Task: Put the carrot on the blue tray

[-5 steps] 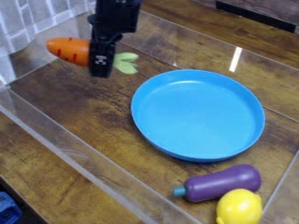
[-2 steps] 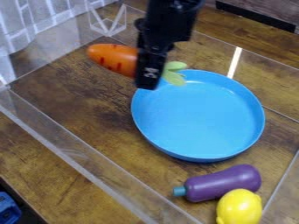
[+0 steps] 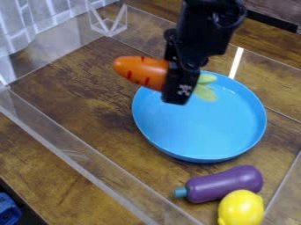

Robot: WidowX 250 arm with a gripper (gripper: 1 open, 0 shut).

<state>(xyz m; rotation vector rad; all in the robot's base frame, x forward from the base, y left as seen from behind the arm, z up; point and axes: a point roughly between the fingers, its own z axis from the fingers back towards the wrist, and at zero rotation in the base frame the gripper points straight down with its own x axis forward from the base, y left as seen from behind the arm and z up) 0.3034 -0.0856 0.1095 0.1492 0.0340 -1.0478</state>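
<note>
Black boxy arm (image 3: 209, 26), black end effector (image 3: 179, 85), small white markings near tip

Even indoor light; white glare streak; soft, low-resolution focus

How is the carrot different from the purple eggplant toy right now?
The carrot is orange with a green top; the eggplant is purple. The carrot is held in the air by the gripper, over the blue tray's edge; the eggplant lies on the wooden table beside the yellow lemon. Both are small toy foods.
</note>
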